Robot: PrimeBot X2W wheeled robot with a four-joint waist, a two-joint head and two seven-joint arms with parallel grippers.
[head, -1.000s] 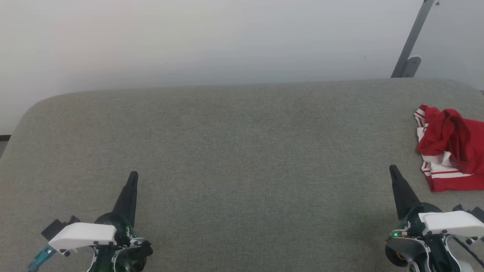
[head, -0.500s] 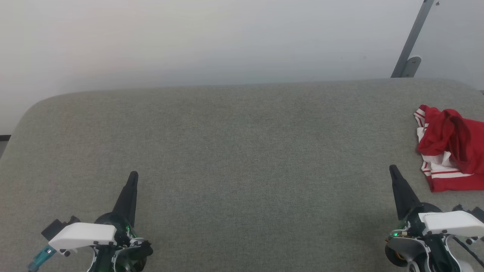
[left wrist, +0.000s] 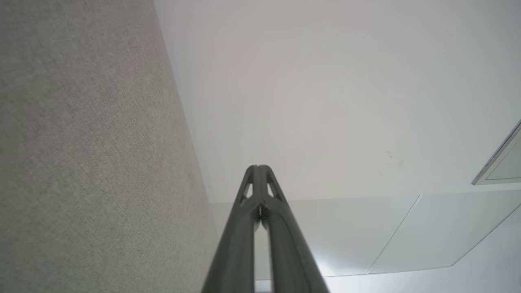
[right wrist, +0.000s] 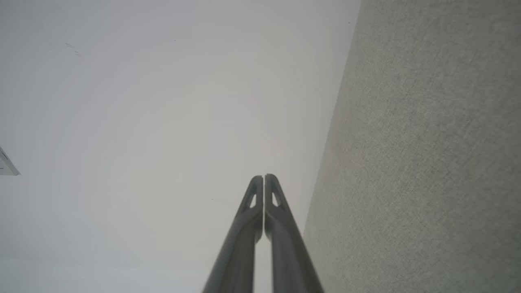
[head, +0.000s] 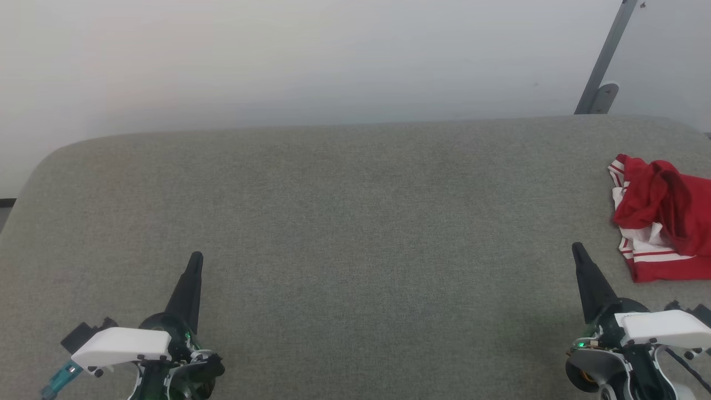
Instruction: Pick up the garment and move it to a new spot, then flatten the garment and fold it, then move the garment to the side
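Observation:
The garment (head: 664, 216), red with white parts and red-and-white striped trim, lies crumpled at the far right of the grey padded table (head: 355, 222), partly cut off by the picture's edge. My right gripper (head: 577, 250) rests at the lower right, shut and empty, a short way left of and nearer than the garment. My left gripper (head: 195, 258) sits at the lower left, shut and empty, far from the garment. In the wrist views both pairs of fingers, left gripper (left wrist: 258, 167) and right gripper (right wrist: 263, 177), are pressed together, pointing past the table edge toward the pale wall.
The table's rounded far edge meets a pale wall (head: 311, 61). A grey metal bracket (head: 602, 83) leans on the wall at the back right. Bare grey felt stretches between the two grippers.

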